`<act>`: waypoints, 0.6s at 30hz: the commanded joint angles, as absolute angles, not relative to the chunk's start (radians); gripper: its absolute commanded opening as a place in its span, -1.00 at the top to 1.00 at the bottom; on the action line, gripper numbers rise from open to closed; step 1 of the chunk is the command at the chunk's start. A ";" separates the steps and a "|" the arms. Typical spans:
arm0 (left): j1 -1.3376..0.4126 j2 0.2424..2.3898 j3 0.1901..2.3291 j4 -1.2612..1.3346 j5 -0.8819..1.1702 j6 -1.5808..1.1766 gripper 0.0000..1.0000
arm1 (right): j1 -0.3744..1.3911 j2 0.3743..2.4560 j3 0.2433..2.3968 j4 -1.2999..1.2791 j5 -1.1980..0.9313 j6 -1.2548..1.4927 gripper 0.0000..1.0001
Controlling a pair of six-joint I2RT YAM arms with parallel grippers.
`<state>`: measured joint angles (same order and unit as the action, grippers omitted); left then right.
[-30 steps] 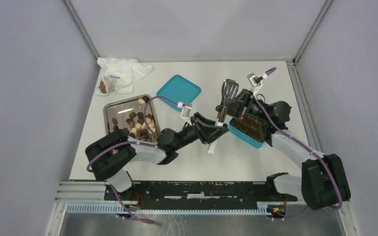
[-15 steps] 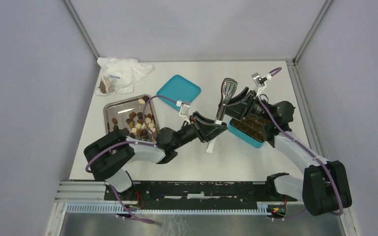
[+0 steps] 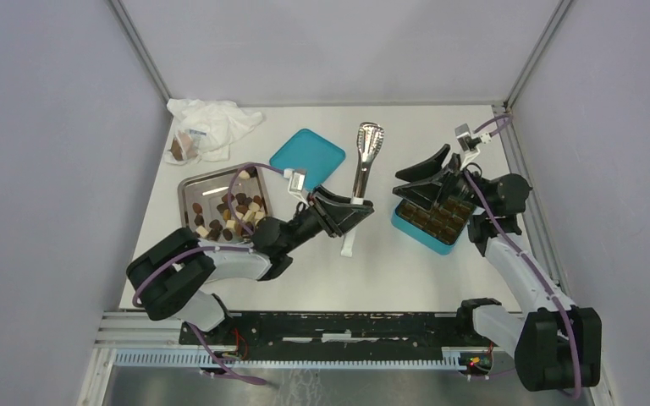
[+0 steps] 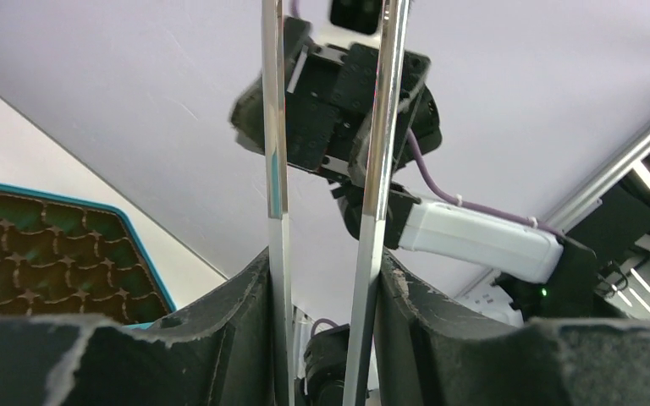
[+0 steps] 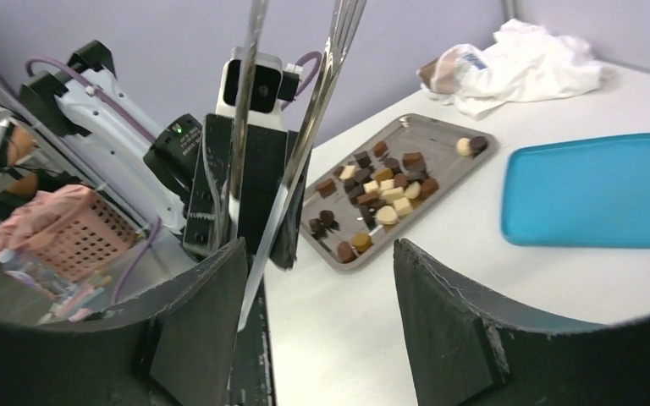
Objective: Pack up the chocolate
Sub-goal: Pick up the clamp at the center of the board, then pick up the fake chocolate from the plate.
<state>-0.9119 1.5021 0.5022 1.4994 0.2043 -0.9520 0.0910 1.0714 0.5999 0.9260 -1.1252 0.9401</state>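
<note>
The chocolate (image 3: pixel 235 213) (image 5: pixel 382 184), small dark, light brown and cream pieces, lies on the steel tray (image 3: pixel 193 191) (image 5: pixel 430 134) at the left. My left gripper (image 3: pixel 357 207) (image 4: pixel 322 262) is shut on a pair of metal tongs (image 3: pixel 362 165) (image 4: pixel 276 203), both tong arms pressed between its fingers, heads pointing to the far side. My right gripper (image 3: pixel 402 184) (image 5: pixel 317 254) stands open just right of the tongs (image 5: pixel 305 144), above the teal box (image 3: pixel 415 235) (image 4: pixel 42 249) with brown dividers; nothing sits between its fingers.
A teal lid (image 3: pixel 306 156) (image 5: pixel 592 190) lies flat between tray and tongs. A crumpled white plastic bag (image 3: pixel 212 125) (image 5: pixel 516 63) with a brown lump sits at the far left corner. Frame rails border the table on the right and back.
My right gripper has let go of the tongs, opened and drawn back to the right. My left arm has carried the tongs to the left, away from the box.
</note>
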 commanded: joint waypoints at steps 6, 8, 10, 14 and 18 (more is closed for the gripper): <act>-0.816 1.466 0.473 1.655 0.300 -1.118 0.42 | -0.052 1.027 0.597 0.600 -1.176 0.524 -0.39; -0.812 1.457 0.483 1.562 0.310 -1.111 0.88 | -0.068 1.026 0.573 0.593 -1.174 0.493 -0.39; -0.812 1.431 0.491 1.466 0.312 -1.077 0.96 | -0.078 1.027 0.555 0.587 -1.176 0.466 -0.38; -0.811 1.358 0.526 1.228 0.302 -0.975 0.73 | -0.093 1.022 0.548 0.566 -1.187 0.427 -0.39; -0.812 1.288 0.569 1.017 0.292 -0.882 0.23 | -0.098 1.018 0.531 0.565 -1.200 0.413 -0.39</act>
